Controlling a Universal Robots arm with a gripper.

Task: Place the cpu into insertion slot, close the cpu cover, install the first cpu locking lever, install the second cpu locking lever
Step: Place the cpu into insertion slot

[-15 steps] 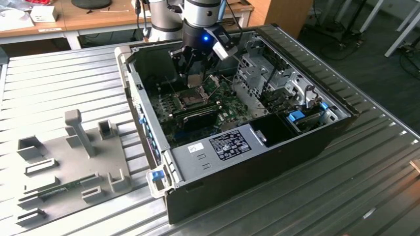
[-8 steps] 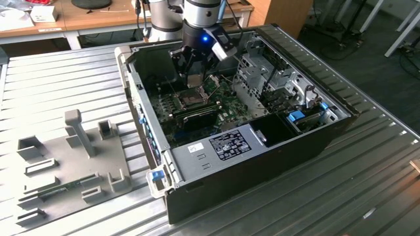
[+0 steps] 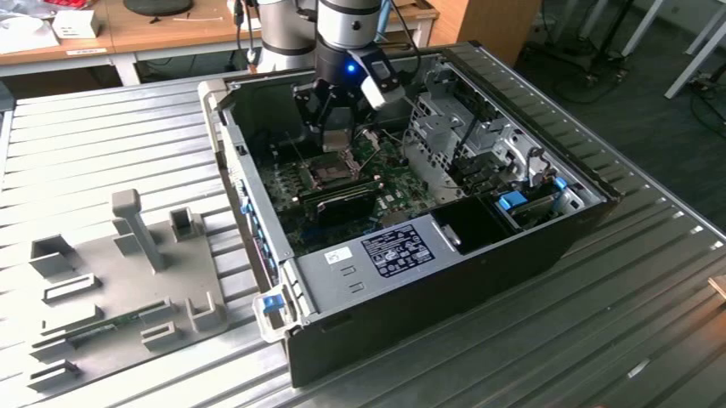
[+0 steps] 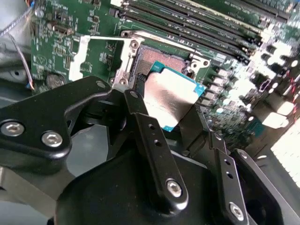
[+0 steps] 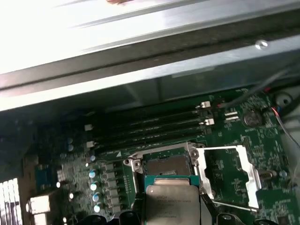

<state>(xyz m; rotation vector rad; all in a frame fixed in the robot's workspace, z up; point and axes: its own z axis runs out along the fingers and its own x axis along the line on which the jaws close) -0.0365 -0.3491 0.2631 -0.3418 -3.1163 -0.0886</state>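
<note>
Here, cpu (image 4: 169, 96) between the jaws.

The cpu (image 4: 171, 93), a small flat square chip, has a silvery-tan metal top and a teal edge around it. The insertion slot (image 5: 165, 165), a square socket with a pale metal rim, is dark brown in its centre. The cpu cover (image 5: 249, 180), a thin square metal frame, is bright silver, nearly white. The wide circuit board (image 4: 51, 42) is deep green, dotted with small silver and black parts. The long narrow memory slots (image 4: 201, 21) are black. The metal gripper (image 3: 337, 136) is black, with silver screw heads in the second wrist view. The open computer case (image 3: 375, 331) is black outside and grey inside, with blue plastic clips (image 3: 513, 201). The ribbed metal table (image 3: 102, 144) is silver-grey with parallel stripes.
</note>
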